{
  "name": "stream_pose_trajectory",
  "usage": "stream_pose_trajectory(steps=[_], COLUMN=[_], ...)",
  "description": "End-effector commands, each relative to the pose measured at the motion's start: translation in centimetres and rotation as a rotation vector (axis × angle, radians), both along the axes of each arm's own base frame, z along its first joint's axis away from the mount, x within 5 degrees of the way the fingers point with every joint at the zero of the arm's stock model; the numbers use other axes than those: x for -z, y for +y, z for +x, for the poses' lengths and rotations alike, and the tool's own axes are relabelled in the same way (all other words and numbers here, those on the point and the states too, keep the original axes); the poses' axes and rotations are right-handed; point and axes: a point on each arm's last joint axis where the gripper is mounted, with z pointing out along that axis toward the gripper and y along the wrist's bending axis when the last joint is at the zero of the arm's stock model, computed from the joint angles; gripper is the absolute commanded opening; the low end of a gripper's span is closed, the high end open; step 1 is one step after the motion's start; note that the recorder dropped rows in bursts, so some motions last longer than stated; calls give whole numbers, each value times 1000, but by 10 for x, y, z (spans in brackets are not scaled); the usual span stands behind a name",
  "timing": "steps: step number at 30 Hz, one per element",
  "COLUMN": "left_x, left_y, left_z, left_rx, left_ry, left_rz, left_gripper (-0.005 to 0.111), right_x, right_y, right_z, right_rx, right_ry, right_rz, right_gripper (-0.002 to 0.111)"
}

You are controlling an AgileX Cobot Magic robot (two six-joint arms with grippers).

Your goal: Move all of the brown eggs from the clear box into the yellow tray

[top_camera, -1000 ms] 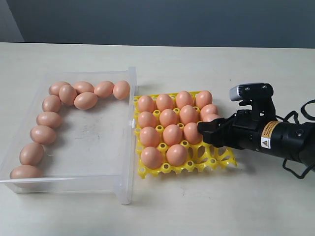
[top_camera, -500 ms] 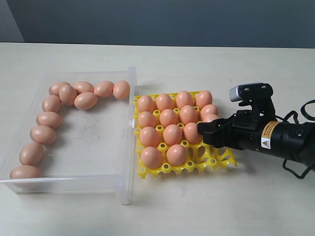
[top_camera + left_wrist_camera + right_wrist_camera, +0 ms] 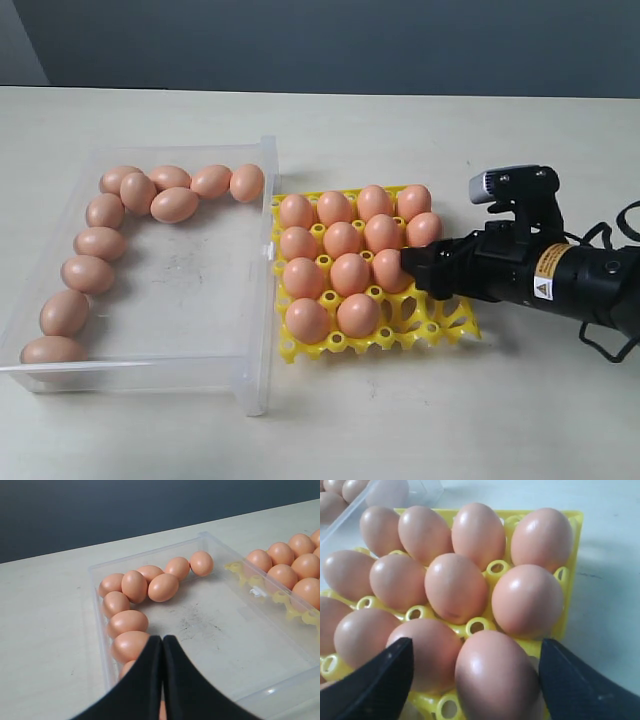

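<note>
**Tray nearly full, eleven eggs left in the box**

Nearest the camera lies the clear box (image 3: 190, 290), a shallow rectangular bin of transparent plastic on the pale table (image 3: 400, 130). Eleven brown eggs (image 3: 88, 274), smooth matte pinkish-brown ovals, lie inside it. They run in a line up its 9 o'clock wall from the near corner, then bunch along the far wall. The left gripper (image 3: 162, 640), seen only by its own wrist camera, hangs short of the near end of that line. Its black fingers are pressed together with nothing between them.

At 3 o'clock of the box, set right against it, is the yellow tray (image 3: 452, 330), a bright plastic openwork lattice of sixteen cups. Its nearest row holds two eggs toward 9 o'clock, and the two empty cups (image 3: 420, 322) are toward 3 o'clock. One row back, the right gripper (image 3: 410, 270) reaches in low from 3 o'clock. Its jaws stand apart on either side of the seated egg (image 3: 497, 680) in that row's end cup. Clear space shows beside the egg, so I judge it let go rather than gripped. The two far rows are full.

By my count fourteen eggs are placed. With two cups free against eleven eggs, most of what is left looks to have no cup waiting.
</note>
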Motion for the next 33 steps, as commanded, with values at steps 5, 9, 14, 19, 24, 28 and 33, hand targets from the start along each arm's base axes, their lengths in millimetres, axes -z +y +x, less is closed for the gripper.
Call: stream_pose_trajectory(steps=[5,9,14,19,24,28,33], left_x=[0,0,0,0,0,0,0], left_y=[0,0,0,0,0,0,0], left_z=[0,0,0,0,0,0,0], left_rx=[1,1,1,1,1,1,1], left_ry=[-11,-11,-11,-11,-11,-11,-11], left_rz=[-4,-4,-4,-4,-4,-4,-4], left_gripper=[0,0,0,0,0,0,0], right_x=[-7,-7,-9,-9,-8,-2,0], right_y=[-4,-7,-6,-6,-6,-5,-6], right_z=[-6,-7,-4,-4,-1,0,0], right_rx=[-87,-109,-116,-121,-120,-123,-121], right_ry=[-38,-44,-57,-56,-53,-28,-20], right_rz=[-144,-204,-217,-223,-227,-234,-236], right_gripper=[65,65,65,65,65,65,59])
